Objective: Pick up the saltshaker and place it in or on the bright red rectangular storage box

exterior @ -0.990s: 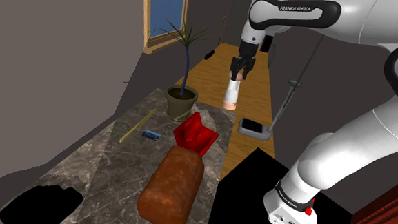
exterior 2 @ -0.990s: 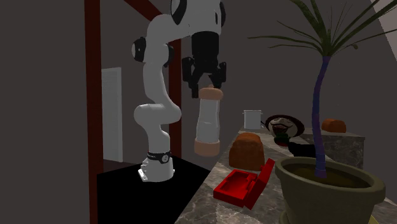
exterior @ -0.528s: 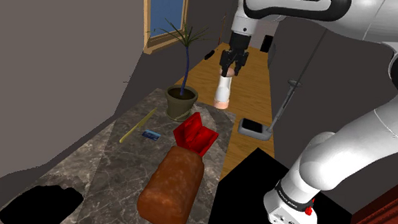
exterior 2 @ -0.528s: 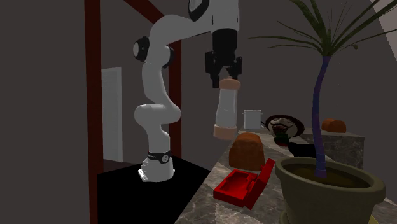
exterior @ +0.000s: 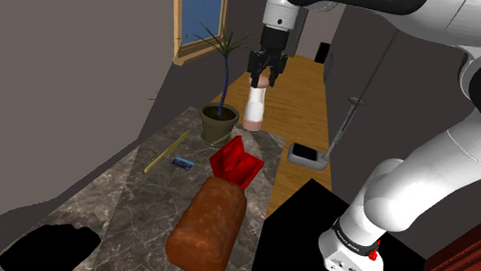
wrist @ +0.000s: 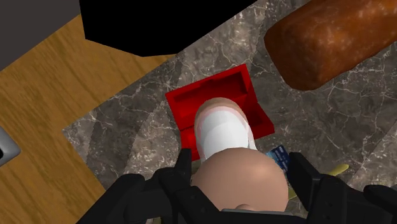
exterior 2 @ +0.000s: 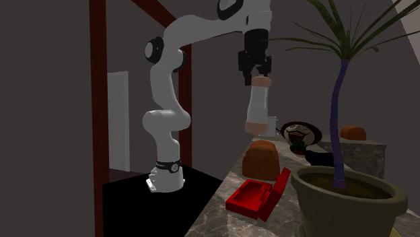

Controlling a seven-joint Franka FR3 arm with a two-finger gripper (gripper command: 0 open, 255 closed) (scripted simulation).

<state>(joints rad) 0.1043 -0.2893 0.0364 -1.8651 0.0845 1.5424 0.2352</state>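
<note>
the fingers (wrist: 300, 175) are closed on the top end of the saltshaker (exterior: 256, 106), which hangs upright in the upper middle of the shoulder view, high over the open red box (exterior: 236, 165), probably lined up to go straight down. the way down looks free, but the box lies near the worktop (exterior: 136, 193) edge, between the bread loaf (exterior: 208, 229) and the plant pot (exterior: 219, 125).

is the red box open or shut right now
Open: the red storage box has its lid standing up from the base, and its hollow inside shows below the saltshaker in the wrist view.
</note>
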